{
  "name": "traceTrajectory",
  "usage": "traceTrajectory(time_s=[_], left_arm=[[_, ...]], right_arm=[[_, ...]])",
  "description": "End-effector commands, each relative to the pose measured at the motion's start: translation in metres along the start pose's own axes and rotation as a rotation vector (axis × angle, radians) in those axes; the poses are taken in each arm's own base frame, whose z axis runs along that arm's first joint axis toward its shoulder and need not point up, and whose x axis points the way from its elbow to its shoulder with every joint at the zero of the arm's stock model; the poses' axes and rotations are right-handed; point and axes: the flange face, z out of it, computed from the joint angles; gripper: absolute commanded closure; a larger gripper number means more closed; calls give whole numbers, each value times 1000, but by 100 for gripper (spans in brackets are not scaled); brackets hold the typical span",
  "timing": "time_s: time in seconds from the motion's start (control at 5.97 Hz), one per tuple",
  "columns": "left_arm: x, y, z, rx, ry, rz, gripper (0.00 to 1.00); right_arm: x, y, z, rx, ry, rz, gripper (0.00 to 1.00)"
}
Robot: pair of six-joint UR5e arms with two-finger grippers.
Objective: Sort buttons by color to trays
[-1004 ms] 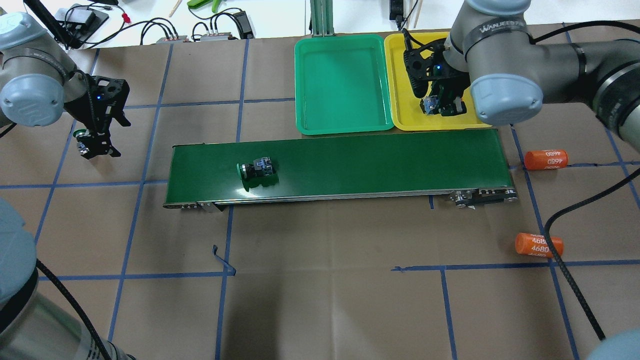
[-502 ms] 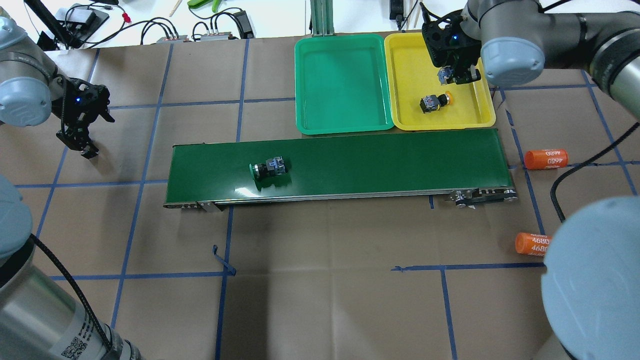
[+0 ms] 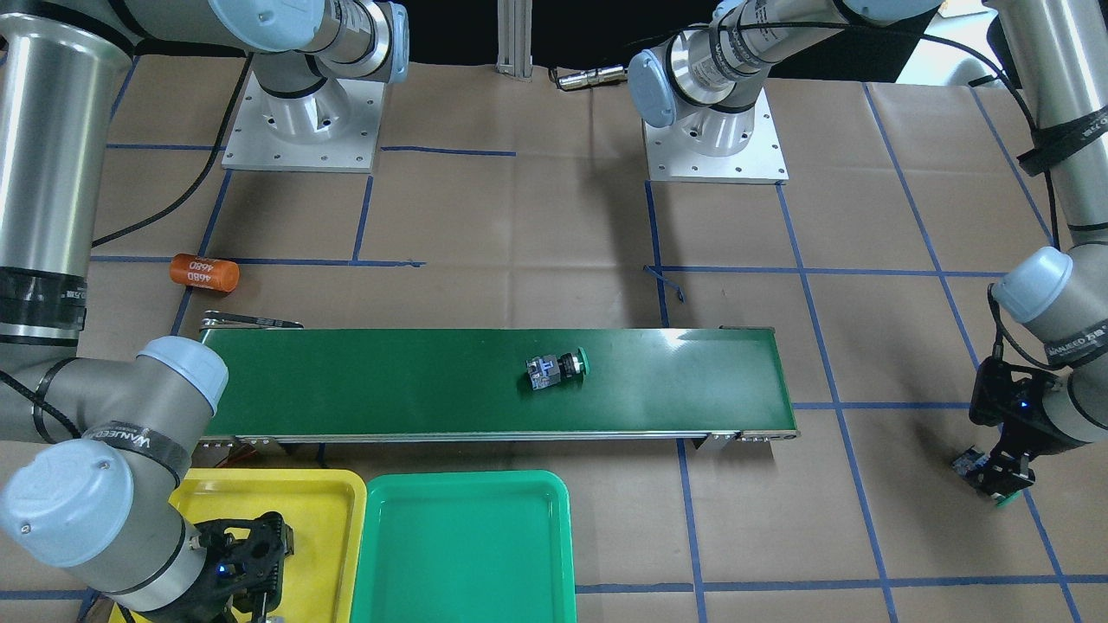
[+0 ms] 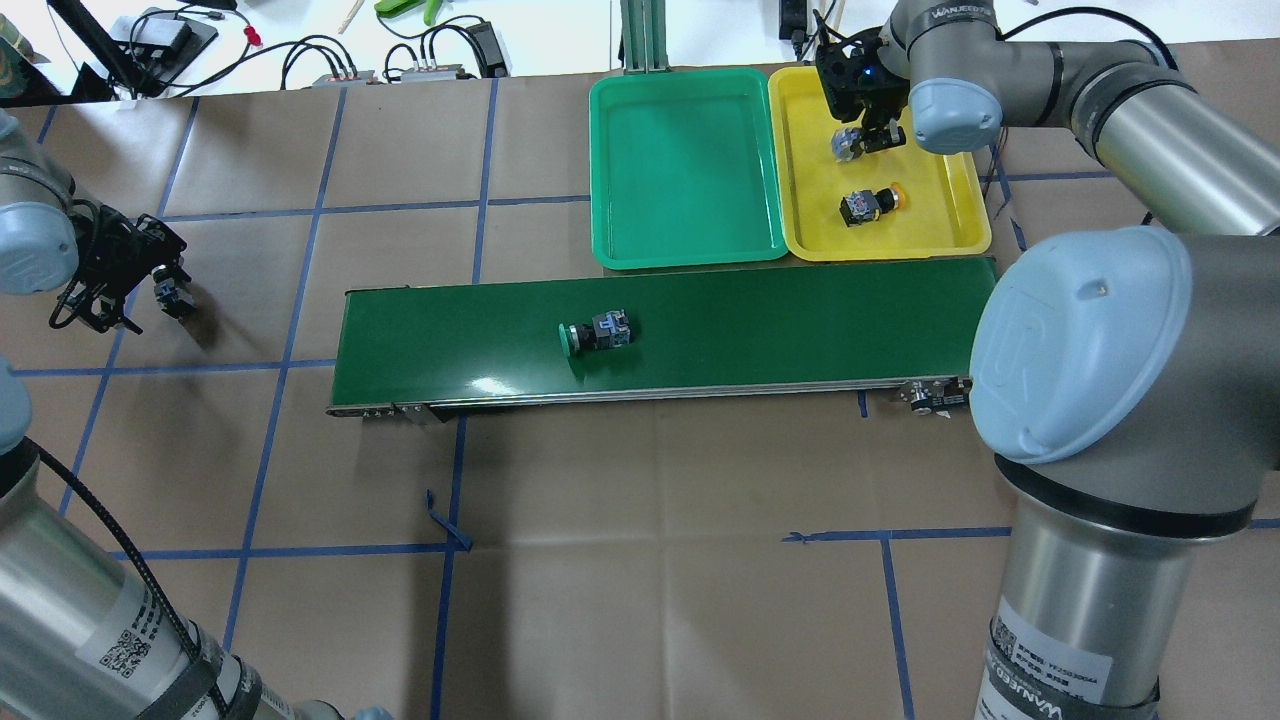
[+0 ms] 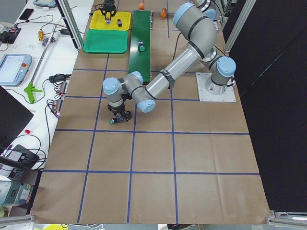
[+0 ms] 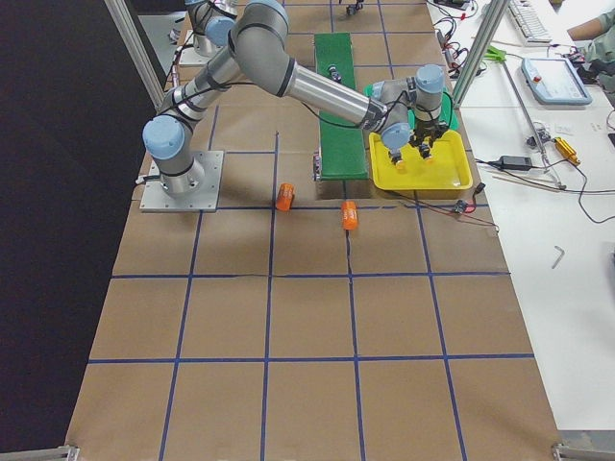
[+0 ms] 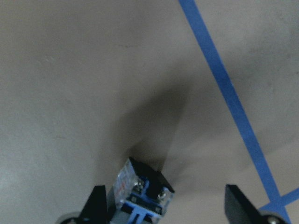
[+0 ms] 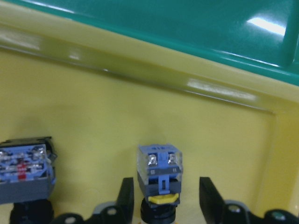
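Green-capped black-and-blue push-button [image 4: 595,335] now sits further along the dark-green conveyor belt [image 4: 800,320], nearing the green plastic tray [image 4: 680,170], but the button on the table between the left jaws is the likely next pick; both arms' jaws spread.

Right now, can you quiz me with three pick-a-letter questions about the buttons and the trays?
1. The button on the belt has a cap that is: A red, B yellow, C green.
2. The green tray is: A empty, B full of buttons, C upside down.
3. The yellow-capped button lies: A on the belt, B in the yellow tray, C in the green tray.
Answers: 1 C, its round cap shows green; 2 A, only its bare green floor shows; 3 B, it lies on its side on the yellow floor.
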Motion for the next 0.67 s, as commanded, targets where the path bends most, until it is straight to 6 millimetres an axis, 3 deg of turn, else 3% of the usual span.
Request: traceTrajectory(time_s=[0.0, 0.17, 0.33, 0.5], left_arm=[[0, 7, 19, 18, 0, 4, 58], [0, 7, 19, 16, 0, 4, 94], [1, 7, 6, 1, -7, -3, 100], [-3, 0, -11, -6, -11, -48, 100]], right_arm=[[-10, -10, -67, 10, -91, 41, 0], [-25, -20, -101, 10, -165, 86, 0], [-60, -36, -137, 26, -246, 105, 0], [-113, -55, -160, 25, -273, 156, 0]])
